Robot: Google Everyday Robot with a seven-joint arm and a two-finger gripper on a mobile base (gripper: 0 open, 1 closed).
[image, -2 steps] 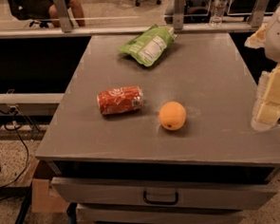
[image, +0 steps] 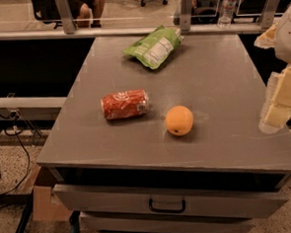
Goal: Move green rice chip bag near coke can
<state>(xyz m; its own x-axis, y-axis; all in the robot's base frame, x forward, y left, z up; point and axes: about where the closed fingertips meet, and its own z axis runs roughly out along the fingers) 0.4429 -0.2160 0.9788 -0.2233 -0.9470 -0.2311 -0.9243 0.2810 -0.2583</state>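
Observation:
The green rice chip bag (image: pixel 155 46) lies flat at the far middle of the grey table top (image: pixel 222 84), its white label panel facing up. The coke can (image: pixel 125 104) lies on its side at the left middle, red with white lettering. My gripper (image: pixel 281 100) shows at the right edge of the view as pale yellow blocky parts, above the table's right side, well away from both the bag and the can. It holds nothing that I can see.
A round orange (image: pixel 179 120) sits to the right of the can. Drawers with a black handle (image: pixel 167 205) are under the table front. A clear bottle (image: pixel 227 5) stands behind the far rail. Cables trail on the floor at left.
The bag, can and orange have not moved. The gripper sits at about the same place at the right edge.

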